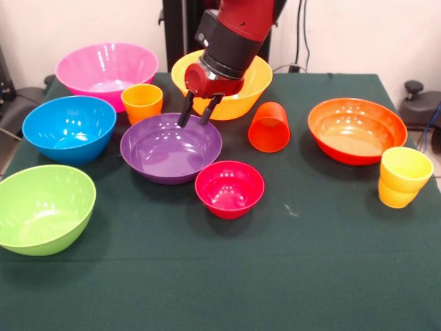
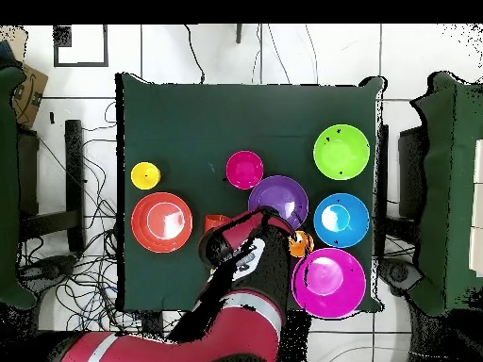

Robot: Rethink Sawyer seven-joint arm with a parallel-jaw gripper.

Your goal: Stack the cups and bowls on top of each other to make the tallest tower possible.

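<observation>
Two fingertips parted, nothing held: gripper hanging over far rim of purple bowl, mid-worktop, slightly toward robot edge. Bowl directly beneath and a little camera-ward of tips. Ribbed orange cup just beside. No tower yet.

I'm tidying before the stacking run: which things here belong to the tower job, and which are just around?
Job: pink bowl, blue bowl, green bowl, yellow bowl, purple bowl, orange-red bowl, small magenta bowl, three cups, gripper.
Around: cables, cardboard box.
</observation>
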